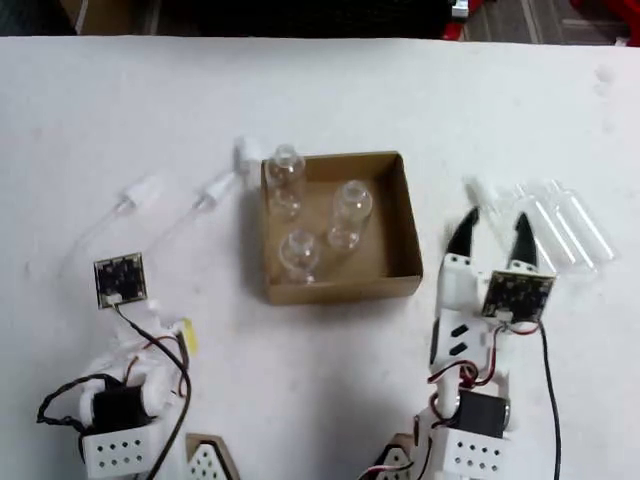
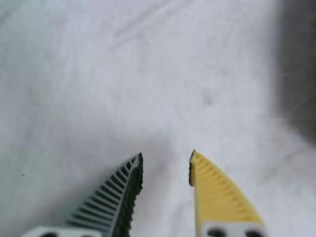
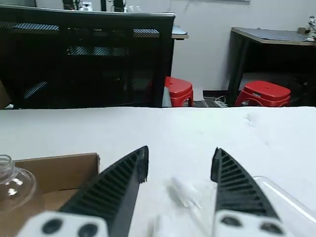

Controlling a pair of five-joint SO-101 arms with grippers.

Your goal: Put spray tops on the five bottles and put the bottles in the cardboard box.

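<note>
The cardboard box [image 1: 400, 215] sits mid-table with three clear bottles [image 1: 350, 212] standing in it, their necks bare. Two more bottles [image 1: 565, 228] lie on the table right of the box, with a white spray top [image 1: 480, 193] beside them. My right gripper [image 1: 493, 228] rests open beside the box, its black fingers either side of that spray top [image 3: 185, 192]; a lying bottle [image 3: 279, 195] shows just past one finger. Three spray tops [image 1: 140, 192] lie left of the box. My left gripper [image 2: 166, 155] is open over bare white table, one finger grey, one yellow.
The left arm [image 1: 120, 400] is folded back at the front left corner. The white table [image 1: 330, 90] stretches behind the box to a far edge. Beyond it stand a black mesh chair [image 3: 89, 54] and red stools [image 3: 266, 91].
</note>
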